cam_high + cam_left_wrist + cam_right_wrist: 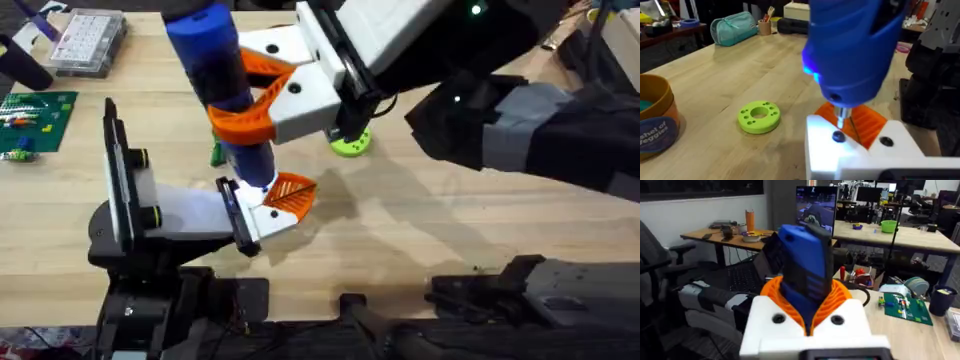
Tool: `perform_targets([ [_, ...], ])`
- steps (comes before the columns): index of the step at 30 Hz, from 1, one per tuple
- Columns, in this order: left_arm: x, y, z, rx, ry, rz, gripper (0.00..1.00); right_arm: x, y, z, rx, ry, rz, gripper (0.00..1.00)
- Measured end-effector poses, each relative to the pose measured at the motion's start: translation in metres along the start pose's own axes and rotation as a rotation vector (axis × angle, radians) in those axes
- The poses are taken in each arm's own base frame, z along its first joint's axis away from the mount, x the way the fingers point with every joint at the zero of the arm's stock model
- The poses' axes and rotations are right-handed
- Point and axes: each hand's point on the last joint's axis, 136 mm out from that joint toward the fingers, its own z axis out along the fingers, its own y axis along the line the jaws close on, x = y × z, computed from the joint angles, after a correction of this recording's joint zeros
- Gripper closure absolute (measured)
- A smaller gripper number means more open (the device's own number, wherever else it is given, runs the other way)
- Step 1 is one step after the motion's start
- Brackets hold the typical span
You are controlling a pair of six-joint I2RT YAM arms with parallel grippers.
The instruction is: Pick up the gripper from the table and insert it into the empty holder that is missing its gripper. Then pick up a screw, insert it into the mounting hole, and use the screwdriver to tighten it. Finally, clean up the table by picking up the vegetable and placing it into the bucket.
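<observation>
My right gripper (252, 100) reaches in from the right and is shut on the blue screwdriver (218, 70), held upright between its orange pads (837, 297). The screwdriver (850, 45) points its thin tip (841, 116) down at a dark screw (838, 136) in a white mounted gripper piece (860, 150) with an orange ribbed pad. That piece sits at the end of my left arm's gripper (278, 200). The dark green vegetable (214, 152) peeks out behind the screwdriver on the table (420, 230). The yellow-orange bucket (655, 120) stands off to one side.
A lime-green ring (350, 143) lies on the wood just beyond the work spot. A clear parts box (88, 40) and a green circuit board (35, 120) sit at the far left. A black upright part of my left arm rises at the left.
</observation>
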Motion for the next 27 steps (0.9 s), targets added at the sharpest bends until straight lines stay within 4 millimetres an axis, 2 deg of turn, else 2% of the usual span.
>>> perform_targets([
  [27,0.0,0.0,0.0,0.0,0.0,0.0,0.982,0.011,-0.001,0.002,-0.002,0.014,0.008,0.975],
])
